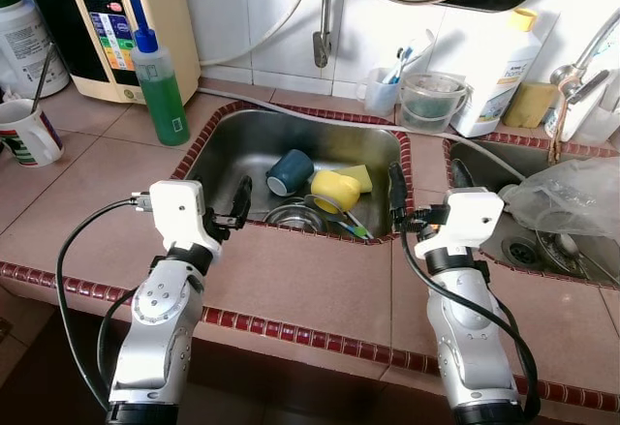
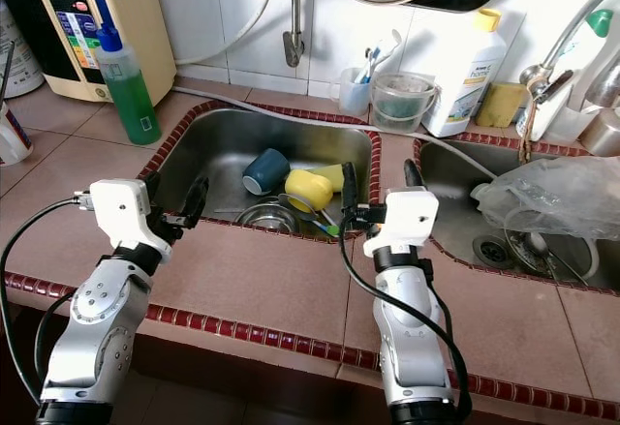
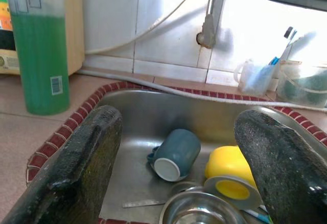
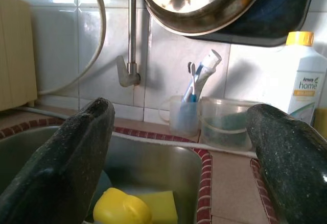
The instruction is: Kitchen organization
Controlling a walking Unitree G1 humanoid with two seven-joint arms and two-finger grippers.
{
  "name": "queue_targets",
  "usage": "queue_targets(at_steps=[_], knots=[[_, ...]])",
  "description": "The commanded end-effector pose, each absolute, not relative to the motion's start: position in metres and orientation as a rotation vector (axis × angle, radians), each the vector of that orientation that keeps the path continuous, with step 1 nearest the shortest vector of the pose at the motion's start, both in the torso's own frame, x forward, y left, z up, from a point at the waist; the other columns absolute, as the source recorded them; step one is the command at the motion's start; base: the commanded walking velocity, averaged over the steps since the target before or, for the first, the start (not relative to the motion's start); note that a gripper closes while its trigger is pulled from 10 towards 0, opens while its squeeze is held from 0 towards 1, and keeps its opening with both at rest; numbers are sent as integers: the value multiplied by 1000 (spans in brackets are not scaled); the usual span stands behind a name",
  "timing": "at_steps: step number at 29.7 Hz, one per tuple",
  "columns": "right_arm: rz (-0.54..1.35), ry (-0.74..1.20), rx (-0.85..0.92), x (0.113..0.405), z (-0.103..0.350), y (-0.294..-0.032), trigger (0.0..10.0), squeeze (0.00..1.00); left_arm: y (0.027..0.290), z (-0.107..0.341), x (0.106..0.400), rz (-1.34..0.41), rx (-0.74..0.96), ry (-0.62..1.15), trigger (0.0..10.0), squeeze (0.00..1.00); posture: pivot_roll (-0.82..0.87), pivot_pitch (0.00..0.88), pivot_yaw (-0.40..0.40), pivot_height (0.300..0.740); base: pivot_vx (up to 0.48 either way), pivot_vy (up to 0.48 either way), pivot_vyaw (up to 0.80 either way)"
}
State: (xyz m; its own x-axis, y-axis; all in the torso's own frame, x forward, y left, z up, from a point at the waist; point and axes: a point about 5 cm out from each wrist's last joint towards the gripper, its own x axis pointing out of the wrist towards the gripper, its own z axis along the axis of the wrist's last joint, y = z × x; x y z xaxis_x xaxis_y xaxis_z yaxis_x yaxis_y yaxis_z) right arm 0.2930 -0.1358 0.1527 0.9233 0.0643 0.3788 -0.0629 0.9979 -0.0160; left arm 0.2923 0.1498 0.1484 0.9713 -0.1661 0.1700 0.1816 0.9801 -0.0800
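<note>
Steel sink (image 1: 232,149) holds the load: blue mug (image 1: 290,170) on its side at centre, yellow cup (image 1: 335,191) at its 3 o'clock, steel bowl (image 1: 294,216) at 6. Left pincer (image 1: 235,204) released, over the near rim at 7 o'clock; right pincer (image 1: 424,193) released, over the divider at 3. Judgement: take the mug first. Advice: lower left pincer, straddle the mug body, avoid the bowl rim, lift clear of the table (image 1: 320,285) edge

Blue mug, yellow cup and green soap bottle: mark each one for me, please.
Blue mug (image 1: 290,170), left eye view, on its side wall.
Yellow cup (image 1: 333,191), left eye view, on its rounded body.
Green soap bottle (image 1: 161,96), left eye view, on the green liquid section.
</note>
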Motion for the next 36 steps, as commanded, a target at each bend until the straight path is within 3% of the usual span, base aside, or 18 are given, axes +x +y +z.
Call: queue_targets(at_steps=[1, 25, 36], knots=[[53, -412, -14, 290, 157, -139, 10000, 0, 149, 145, 292, -192, -75, -157, 10000, 0, -55, 10, 4, 740, 0, 0, 0], [50, -379, -24, 283, 148, -136, 10000, 0, 147, 143, 289, -232, -36, -156, 10000, 0, -53, 16, 9, 740, 0, 0, 0], [48, -374, -20, 284, 147, -134, 10000, 0, 148, 142, 288, -233, -28, -150, 10000, 0, -50, 21, 13, 740, -277, 0, 0]])
